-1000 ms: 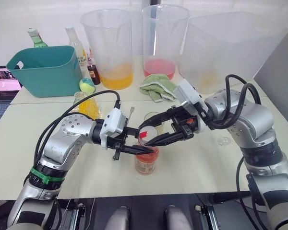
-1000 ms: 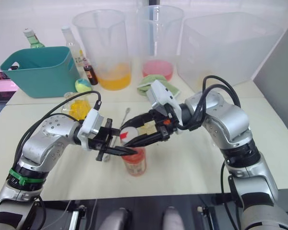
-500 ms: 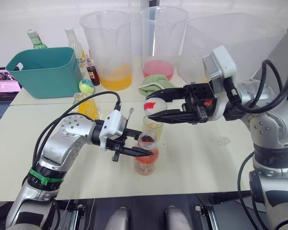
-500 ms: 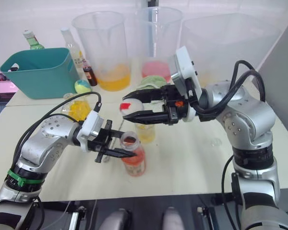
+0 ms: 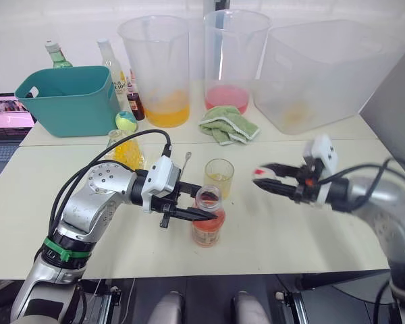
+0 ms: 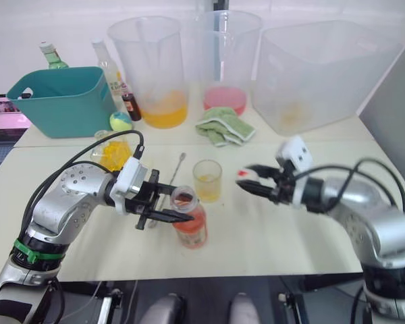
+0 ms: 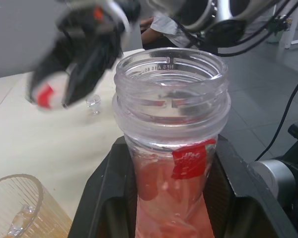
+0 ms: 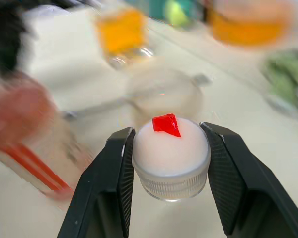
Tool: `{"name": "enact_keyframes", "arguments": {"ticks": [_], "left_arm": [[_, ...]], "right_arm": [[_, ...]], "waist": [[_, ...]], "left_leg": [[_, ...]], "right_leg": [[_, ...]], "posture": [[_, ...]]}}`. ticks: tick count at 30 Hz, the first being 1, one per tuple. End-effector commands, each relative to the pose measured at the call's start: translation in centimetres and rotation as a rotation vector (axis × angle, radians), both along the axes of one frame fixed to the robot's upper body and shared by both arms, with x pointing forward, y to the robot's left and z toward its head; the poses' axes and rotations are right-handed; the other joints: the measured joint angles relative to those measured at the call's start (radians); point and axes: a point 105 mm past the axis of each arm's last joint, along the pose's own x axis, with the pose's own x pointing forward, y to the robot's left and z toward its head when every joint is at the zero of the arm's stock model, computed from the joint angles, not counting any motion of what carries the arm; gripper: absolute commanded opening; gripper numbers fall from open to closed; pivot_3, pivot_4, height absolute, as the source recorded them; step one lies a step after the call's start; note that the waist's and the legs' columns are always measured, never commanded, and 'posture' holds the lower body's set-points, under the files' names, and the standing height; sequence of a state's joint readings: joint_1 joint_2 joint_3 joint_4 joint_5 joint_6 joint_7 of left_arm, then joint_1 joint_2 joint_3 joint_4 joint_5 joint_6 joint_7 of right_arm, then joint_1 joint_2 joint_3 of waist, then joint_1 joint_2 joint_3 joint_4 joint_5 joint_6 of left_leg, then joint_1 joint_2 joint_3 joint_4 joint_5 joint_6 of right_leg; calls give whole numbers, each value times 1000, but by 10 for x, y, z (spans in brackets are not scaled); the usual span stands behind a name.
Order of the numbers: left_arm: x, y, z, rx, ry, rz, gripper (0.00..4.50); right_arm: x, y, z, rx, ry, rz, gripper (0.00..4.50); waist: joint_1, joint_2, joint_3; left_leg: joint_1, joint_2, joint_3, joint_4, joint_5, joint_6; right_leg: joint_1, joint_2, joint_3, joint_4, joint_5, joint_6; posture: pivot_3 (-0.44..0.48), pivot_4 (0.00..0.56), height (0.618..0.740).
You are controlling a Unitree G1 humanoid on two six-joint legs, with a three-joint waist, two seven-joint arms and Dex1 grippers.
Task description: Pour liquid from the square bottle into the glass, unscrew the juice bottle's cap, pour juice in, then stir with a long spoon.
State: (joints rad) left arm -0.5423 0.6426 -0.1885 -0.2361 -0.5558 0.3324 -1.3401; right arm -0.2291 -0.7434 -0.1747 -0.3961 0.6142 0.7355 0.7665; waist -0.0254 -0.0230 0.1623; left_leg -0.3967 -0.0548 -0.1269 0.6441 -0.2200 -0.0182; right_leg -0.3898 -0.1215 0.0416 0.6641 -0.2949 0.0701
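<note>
This looks like a robot test room or lab rather than a home kitchen or bar. Two plain cream tables [image 5: 47, 196] are pushed together against a bare white wall, with props laid out on them: two oversized translucent plastic pitchers [image 5: 155, 67] holding dregs of orange and pink liquid, a translucent rectangular bin, a teal plastic bin [image 5: 71, 98], a few bottles [image 5: 111, 64] and a green cloth [image 5: 228, 125]. An open laptop [image 5: 7, 121] with a lit screen sits at the far left edge. The left wrist view shows a bare grey floor with loose black cables [image 7: 288, 104] running across it.
</note>
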Motion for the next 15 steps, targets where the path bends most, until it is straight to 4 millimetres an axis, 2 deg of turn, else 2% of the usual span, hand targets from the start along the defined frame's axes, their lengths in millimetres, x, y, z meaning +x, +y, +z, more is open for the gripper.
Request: {"name": "enact_keyframes", "arguments": {"ticks": [1,6,9,15], "left_arm": [[-3,1,-17,49,63,-4,1312],[-2,0,-14,24,57,2,1312],[-2,0,-13,12,59,2,1312],[-2,2,-15,11,55,8,1312]], "right_arm": [[2,-19,-14,-18,-80,-173,1687],[-3,-27,-64,5,-48,-339,1687],[2,-40,-78,16,-75,-462,1687],[-7,-42,-115,-10,-3,-485,1687]], "waist": [[-1,0,0],[-1,0,0],[-1,1,0],[-1,1,-1]], "left_leg": [[0,0,0,0,0,0],[3,0,1,0,0,0],[3,0,1,0,0,0],[6,0,1,-1,0,0]], "right_leg": [[0,0,0,0,0,0],[2,0,1,0,0,0],[2,0,1,0,0,0],[5,0,1,0,0,0]], "posture": [[0,150,738],[0,150,738],[0,150,738],[0,150,738]]}}
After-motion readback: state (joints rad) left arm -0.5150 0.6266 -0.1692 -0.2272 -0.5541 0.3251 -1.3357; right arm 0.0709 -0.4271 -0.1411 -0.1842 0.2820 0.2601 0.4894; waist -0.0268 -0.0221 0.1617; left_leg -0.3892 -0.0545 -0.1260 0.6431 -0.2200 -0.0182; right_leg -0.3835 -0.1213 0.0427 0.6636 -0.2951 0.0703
